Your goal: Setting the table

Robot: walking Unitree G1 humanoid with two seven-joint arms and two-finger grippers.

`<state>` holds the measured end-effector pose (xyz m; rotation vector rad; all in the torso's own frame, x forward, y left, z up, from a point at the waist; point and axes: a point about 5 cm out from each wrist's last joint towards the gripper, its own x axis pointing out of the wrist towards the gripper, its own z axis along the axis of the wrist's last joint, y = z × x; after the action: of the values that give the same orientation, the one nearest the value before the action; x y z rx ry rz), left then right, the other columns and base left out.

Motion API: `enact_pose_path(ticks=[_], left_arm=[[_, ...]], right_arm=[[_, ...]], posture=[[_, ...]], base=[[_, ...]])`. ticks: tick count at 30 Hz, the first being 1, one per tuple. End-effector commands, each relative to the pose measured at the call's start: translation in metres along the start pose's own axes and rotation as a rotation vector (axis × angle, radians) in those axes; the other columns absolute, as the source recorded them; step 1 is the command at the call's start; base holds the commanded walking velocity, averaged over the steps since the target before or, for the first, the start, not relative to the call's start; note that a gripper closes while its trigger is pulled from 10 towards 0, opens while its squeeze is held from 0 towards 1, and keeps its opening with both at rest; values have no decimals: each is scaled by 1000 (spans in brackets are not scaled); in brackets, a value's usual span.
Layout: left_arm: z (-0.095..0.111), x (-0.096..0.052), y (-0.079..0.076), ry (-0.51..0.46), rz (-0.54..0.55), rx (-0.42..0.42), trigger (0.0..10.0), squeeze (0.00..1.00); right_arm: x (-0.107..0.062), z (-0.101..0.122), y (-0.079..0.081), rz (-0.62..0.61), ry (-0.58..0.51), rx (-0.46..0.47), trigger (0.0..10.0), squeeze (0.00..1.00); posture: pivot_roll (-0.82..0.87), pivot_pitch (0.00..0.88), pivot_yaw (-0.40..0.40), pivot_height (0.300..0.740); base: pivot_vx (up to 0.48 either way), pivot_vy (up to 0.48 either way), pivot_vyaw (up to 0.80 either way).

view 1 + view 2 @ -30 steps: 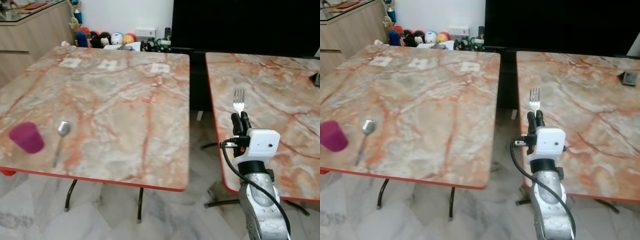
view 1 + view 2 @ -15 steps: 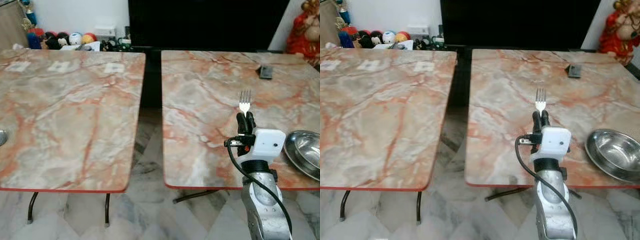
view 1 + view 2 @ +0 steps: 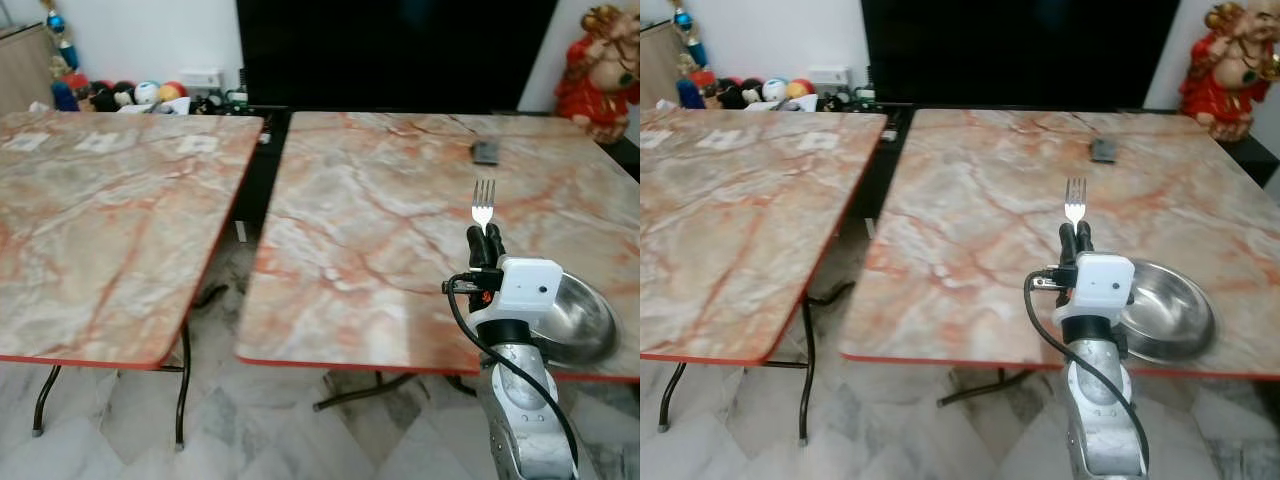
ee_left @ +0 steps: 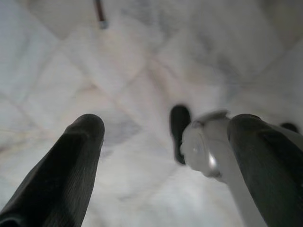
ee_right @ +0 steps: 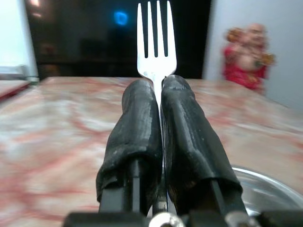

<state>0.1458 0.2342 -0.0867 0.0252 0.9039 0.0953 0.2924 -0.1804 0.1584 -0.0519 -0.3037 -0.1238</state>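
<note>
My right gripper [image 3: 484, 233] is shut on a silver fork [image 3: 483, 203], held nearly level with the tines forward, over the near edge of the right marble table [image 3: 380, 210]. In the right wrist view the fork [image 5: 155, 42] stands out above the closed fingers [image 5: 137, 127]. A shallow steel bowl [image 3: 575, 318] lies on the same table just right of the wrist. My left gripper [image 4: 165, 137] hangs open over the tiled floor, nothing between its fingers [image 4: 71, 161].
A second marble table [image 3: 100, 220] stands to the left across a narrow gap. A small dark object [image 3: 485, 152] lies at the right table's far side. A red figurine [image 3: 595, 75] sits at the back right, toys [image 3: 150, 92] at the back left, a black screen [image 3: 400, 50] behind.
The camera has swung right: both tables have shifted left in view and the steel bowl now lies close beside the wrist. The right gripper still holds the fork nearly level.
</note>
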Motion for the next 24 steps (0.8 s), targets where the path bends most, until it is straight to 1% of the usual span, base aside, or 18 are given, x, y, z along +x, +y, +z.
enact_pose_path(ticks=[1, 9, 16, 18, 24], left_arm=[[-4, -2, 7, 18, 13, 5, 10000, 0], [-2, -1, 6, 12, 7, 8, 10000, 0], [1, -1, 7, 5, 22, 4, 10000, 0], [4, 0, 5, -13, 13, -7, 10000, 0], [4, 1, 3, -14, 10, -29, 10000, 0]], right_arm=[[3, 7, 5, 8, -32, 9, 10000, 0], [5, 7, 3, -4, -36, 6, 10000, 0], [5, 6, -1, -22, -31, -3, 10000, 0], [5, 6, -1, -26, -28, -2, 10000, 0], [6, 6, -2, -25, -28, -6, 10000, 0]], posture=[[-17, 46, 42, 740], [-20, 42, 45, 740], [-21, 62, 44, 740], [-20, 72, 40, 740], [-19, 80, 34, 740]], base=[[0, -401, 0], [0, -398, 0], [0, 0, 0], [0, 0, 0], [0, 0, 0]])
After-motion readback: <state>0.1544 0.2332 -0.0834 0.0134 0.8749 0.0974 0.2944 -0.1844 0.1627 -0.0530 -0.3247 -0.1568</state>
